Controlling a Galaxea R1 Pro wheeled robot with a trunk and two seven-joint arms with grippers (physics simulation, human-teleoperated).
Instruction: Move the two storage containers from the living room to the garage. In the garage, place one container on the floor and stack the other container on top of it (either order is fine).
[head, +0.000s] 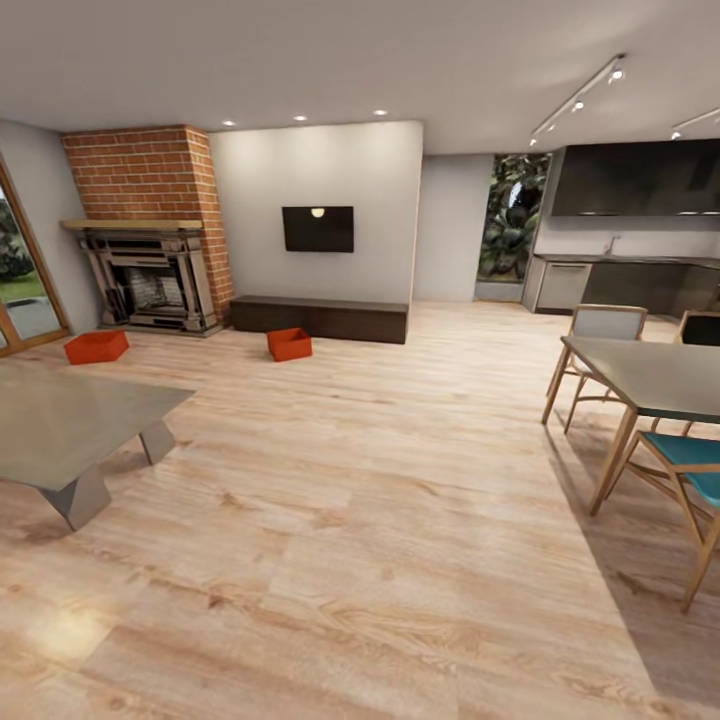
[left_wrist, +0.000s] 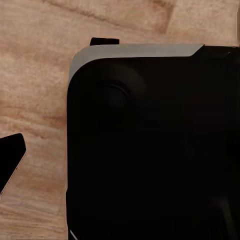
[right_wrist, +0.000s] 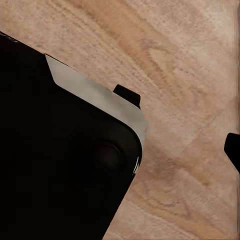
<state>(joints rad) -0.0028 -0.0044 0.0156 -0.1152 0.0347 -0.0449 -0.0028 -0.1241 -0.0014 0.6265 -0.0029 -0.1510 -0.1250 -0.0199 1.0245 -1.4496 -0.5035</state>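
Here the fingers of both arms are hard to read: in the left wrist view a dark tip (left_wrist: 11, 157) pokes in at the frame's edge beside a large black body with a pale grey rim (left_wrist: 150, 150), and in the right wrist view another dark tip (right_wrist: 233, 150) is cut off by the border next to a similar black body (right_wrist: 60, 165), so I cannot tell whether either pair of fingers is apart or together. Beneath both lies light wood plank floor (right_wrist: 190, 65), and nothing is held. Farther out, in the head view, the two storage containers sit on the plank floor of the living room, well apart from each other: one storage container (head: 96, 346) rests in front of the dark fireplace (head: 152, 282) under the red brick chimney (head: 145, 172), the other storage container (head: 289, 343) just in front of the long low dark cabinet (head: 322, 318). One black screen (head: 318, 229) hangs above that cabinet. One grey low table (head: 70, 425) is cut off at the edge nearer the left arm; one dining table (head: 655, 378) with three chairs, partly cropped, stands toward the right arm's side.
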